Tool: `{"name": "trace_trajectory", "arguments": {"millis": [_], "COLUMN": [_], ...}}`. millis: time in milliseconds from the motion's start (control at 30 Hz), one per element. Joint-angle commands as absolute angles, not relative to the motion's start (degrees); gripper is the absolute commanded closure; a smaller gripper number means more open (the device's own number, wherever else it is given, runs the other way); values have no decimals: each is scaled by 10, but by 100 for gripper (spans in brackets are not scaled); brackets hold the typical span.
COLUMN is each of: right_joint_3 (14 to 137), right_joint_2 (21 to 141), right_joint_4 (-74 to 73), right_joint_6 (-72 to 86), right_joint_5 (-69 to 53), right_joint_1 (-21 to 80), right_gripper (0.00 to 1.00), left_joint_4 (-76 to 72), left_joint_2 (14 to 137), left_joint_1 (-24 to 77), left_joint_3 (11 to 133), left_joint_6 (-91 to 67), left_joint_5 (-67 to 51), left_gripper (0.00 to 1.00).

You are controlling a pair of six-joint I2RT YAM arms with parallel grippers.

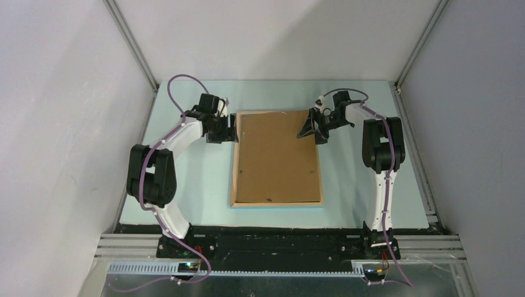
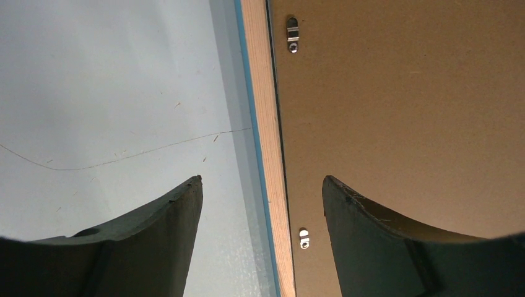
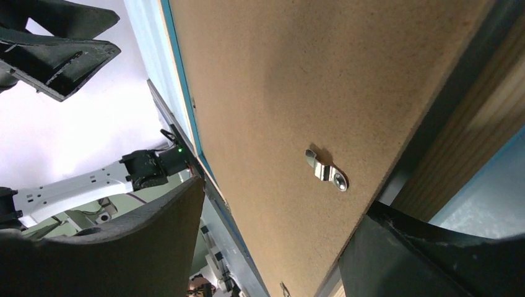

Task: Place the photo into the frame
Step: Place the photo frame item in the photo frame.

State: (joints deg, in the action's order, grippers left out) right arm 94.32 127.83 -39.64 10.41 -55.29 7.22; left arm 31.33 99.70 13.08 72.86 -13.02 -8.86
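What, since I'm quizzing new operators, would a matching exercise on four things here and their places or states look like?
1 frame
2 backing board
3 left gripper
4 right gripper

a open at the far right corner
b brown, inside the wood border
c open astride the left rail
d lying back side up

Pairs: 1-d, 2-b, 3-c, 4-a

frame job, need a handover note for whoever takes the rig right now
Grippers: left gripper open, straddling the frame's left rail near the far corner; right gripper open at its far right corner, holding nothing.
Things: frame face down on the table, backing board in it; photo not in view.
Done: cannot tell whether the photo is under the board.
To do: check that, then secure the clips.
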Motion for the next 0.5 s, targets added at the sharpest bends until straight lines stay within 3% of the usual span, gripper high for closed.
{"name": "trace_trajectory", "arguments": {"millis": [0,467], "right_joint_3": [973,992], "right_joint_2": [1285,1291], "right_joint_4": [-405,-414], "right_joint_6": [100,99], "right_joint_5": [-557,-529], "right_joint_1": [85,97], "right_gripper": [25,25], "left_joint_4": [300,300], "left_joint_2": [970,975], "left_joint_1": [126,126], "left_joint_3": [727,728], "left_joint_6": [-123,-124], "left_joint_5": [-96,-94], "left_gripper": [24,24]}}
